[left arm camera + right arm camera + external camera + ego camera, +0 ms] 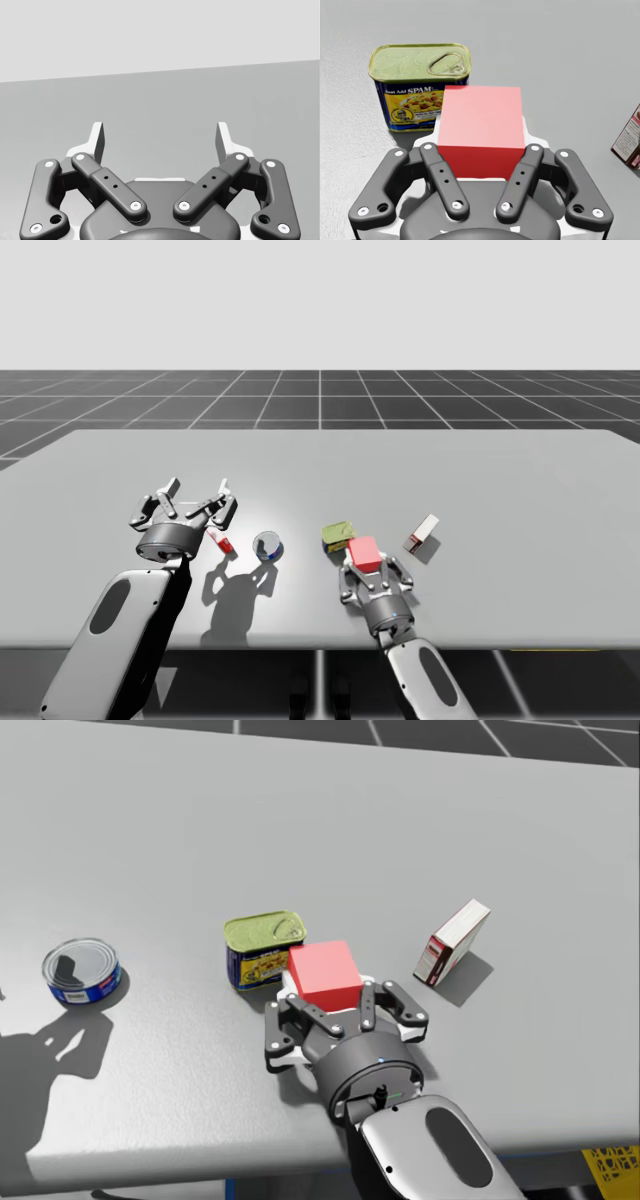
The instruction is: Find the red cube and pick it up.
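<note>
For lifting, the cube [481, 117] is clasped on two sides, seemingly firmly, by the right claw [482, 141]; the left claw [160, 142] is held wide.

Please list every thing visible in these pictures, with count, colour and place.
red cube: 1, red, between the fingers of my right claw.
rectangular can: 1, blue with yellow-green lid, on the table just behind the cube.
round can: 1, blue with silver top, on the table between my arms.
box: 1, white and dark red, on the table right of the cube.
small item: 1, red and white, on the table by my left claw.
table: 1, grey.
left claw: 1, dark grey, open, empty.
right claw: 1, dark grey, shut on the red cube.
</note>
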`<state>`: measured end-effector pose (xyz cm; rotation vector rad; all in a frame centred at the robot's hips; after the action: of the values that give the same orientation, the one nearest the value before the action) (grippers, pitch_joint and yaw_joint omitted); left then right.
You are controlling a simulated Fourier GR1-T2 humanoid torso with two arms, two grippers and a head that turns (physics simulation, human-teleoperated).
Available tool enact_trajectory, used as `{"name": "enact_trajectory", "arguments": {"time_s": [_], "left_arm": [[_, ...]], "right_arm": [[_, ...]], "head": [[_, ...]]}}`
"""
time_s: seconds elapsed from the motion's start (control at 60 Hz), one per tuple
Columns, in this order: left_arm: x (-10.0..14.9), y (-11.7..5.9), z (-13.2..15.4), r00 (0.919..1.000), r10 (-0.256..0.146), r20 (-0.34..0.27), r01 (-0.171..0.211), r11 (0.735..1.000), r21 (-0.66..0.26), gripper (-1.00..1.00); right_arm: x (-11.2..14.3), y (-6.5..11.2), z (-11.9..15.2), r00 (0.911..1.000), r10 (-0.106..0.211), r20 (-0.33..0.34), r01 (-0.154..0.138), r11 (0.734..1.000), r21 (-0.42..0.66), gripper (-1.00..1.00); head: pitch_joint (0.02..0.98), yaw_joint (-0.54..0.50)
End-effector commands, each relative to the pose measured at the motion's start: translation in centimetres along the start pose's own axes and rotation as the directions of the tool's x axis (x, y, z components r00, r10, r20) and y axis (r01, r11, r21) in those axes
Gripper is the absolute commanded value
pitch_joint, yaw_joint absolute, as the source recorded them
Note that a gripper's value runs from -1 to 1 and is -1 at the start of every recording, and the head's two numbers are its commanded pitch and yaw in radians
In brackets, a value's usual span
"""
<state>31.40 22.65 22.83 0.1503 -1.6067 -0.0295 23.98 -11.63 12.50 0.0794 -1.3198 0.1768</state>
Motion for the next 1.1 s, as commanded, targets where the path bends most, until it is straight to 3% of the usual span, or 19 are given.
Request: {"name": "enact_trajectory", "arguments": {"time_s": [0.017,0.217,0.367,0.633,0.767,1.1], "left_arm": [[0.0,0.0,0.0,1.0,0.0,0.0,0.0,1.0,0.0,-1.0],[0.0,0.0,0.0,1.0,0.0,0.0,0.0,1.0,0.0,-1.0],[-0.1,-0.2,-0.1,0.9999,-0.009,-0.005,0.009,1.0,-0.004,-1.0],[-0.2,-0.2,-0.1,0.9999,-0.014,-0.007,0.014,1.0,-0.003,-1.0],[-0.3,-0.3,-0.1,0.9999,-0.015,-0.007,0.015,1.0,-0.003,-1.0],[-0.2,-0.3,0.0,0.9999,-0.015,-0.007,0.015,1.0,-0.002,-1.0]], "right_arm": [[-0.8,-0.2,-0.2,0.9992,0.017,-0.037,-0.018,1.0,-0.02,0.96],[-1.1,-0.4,-0.1,0.9988,0.014,-0.047,-0.016,1.0,-0.027,0.98],[-1.4,-0.6,-0.1,0.9991,0.006,-0.041,-0.008,0.999,-0.034,0.98],[-1.6,-0.8,0.1,0.9995,0.009,-0.032,-0.01,0.999,-0.033,0.94],[-1.4,-0.9,0.2,0.9996,0.006,-0.027,-0.006,0.999,-0.034,0.95],[0.9,-1.2,1.5,0.9983,0.034,0.048,-0.032,0.999,-0.04,1.0]], "head": [[0.851,-0.18],[0.803,-0.19],[0.658,-0.21],[0.508,-0.22],[0.484,-0.23],[0.479,-0.21]]}}
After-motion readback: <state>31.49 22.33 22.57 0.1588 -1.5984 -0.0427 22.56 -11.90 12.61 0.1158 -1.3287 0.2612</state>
